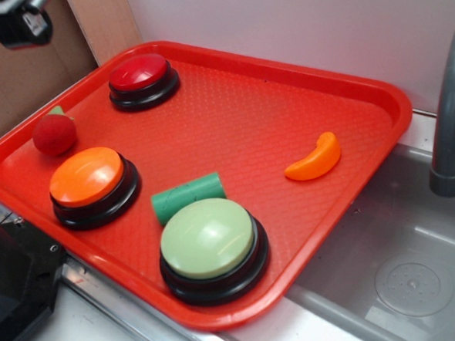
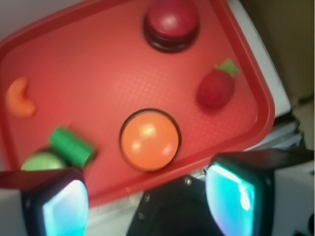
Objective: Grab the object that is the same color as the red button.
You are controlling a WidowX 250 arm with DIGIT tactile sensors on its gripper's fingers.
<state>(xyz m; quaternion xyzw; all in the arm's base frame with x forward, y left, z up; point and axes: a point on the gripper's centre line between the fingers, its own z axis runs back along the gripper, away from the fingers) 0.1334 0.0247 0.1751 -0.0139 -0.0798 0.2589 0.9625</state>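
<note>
Red toy fruit (image 2: pixel 215 89) on tray (image 2: pixel 88 64), well ahead of gripper (image 2: pixel 147 196), jaws spread wide, empty, red button (image 2: pixel 172 20) beyond

the tool (image 2: pixel 147 199) shows in the wrist view as two chunky black fingers (image 2: pixel 51 199), one at seven o'clock and one at five o'clock. each has a rounded black shell framing a glossy inner pad that glows pale cyan to teal. between them sits dark black housing with a small silvery screw head near its top. in the exterior view, a black boxy part of the arm (image 1: pixel 17 21) shows at eleven o'clock, bearing a small white marking.
</note>
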